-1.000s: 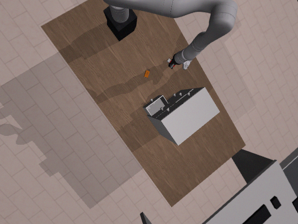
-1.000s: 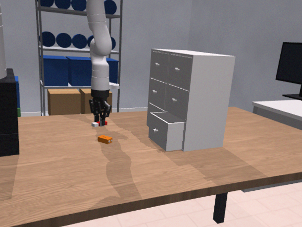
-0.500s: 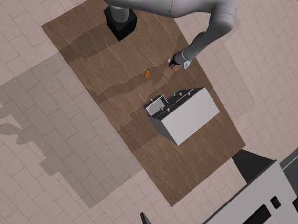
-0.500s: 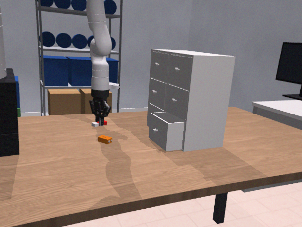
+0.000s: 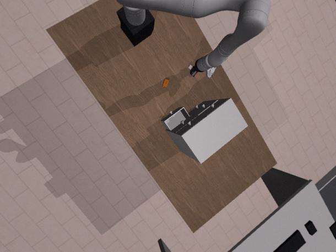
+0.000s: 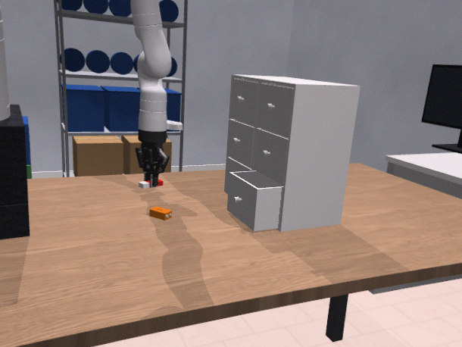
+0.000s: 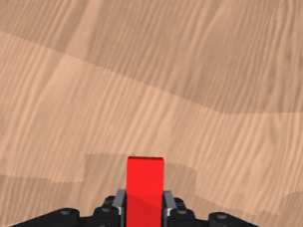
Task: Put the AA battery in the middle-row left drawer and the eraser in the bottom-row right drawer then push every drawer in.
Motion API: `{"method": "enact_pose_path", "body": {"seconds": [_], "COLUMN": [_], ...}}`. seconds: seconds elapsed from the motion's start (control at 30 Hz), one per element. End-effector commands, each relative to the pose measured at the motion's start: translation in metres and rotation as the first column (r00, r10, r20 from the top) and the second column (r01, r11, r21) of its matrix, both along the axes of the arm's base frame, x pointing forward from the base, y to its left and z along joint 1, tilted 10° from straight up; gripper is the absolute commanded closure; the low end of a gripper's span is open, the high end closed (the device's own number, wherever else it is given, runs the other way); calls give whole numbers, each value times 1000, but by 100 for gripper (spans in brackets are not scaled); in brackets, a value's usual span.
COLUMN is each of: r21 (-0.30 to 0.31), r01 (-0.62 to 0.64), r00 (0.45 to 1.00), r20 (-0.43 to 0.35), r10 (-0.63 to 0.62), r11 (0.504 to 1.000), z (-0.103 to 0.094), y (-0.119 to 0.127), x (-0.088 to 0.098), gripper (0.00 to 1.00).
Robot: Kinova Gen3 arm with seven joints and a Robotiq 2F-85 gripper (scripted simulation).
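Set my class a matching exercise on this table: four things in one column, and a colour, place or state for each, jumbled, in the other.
Things
1. Eraser
2. 9-volt battery
3. Right drawer of the bottom row
4. Chest

Descriptions
A. Pulled partly out
B. Upright, with six drawers
C. Red and white, between the fingers of the gripper
D. Orange, lying on the table

Right pairs: 1-C, 2-D, 3-A, 4-B
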State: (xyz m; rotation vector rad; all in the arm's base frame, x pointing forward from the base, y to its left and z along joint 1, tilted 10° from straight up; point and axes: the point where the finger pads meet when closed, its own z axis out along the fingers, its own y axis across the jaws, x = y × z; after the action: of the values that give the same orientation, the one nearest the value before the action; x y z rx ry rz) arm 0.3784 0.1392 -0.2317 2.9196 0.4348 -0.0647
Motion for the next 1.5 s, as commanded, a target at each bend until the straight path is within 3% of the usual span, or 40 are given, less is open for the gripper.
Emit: {"method": "enact_pose_path", "body": {"seconds": [0.0,0.07,0.2,0.33,0.97,1.47], "r21": [12,12,12,12,12,12], "r01": [-7,-7,-7,-7,-19,-112], "r00": [1000,1000,1000,1000,1000,994], "r20": [17,17,17,17,14,-5], "r10": [7,7,7,7,19,112], "r11": [1000,1000,1000,1000,1000,994], "z": [30,30,63,79,80,79], "y": [13,13,19,22,22,21], "x": [7,7,7,7,6,6], "gripper": [81,81,81,81,81,81]}}
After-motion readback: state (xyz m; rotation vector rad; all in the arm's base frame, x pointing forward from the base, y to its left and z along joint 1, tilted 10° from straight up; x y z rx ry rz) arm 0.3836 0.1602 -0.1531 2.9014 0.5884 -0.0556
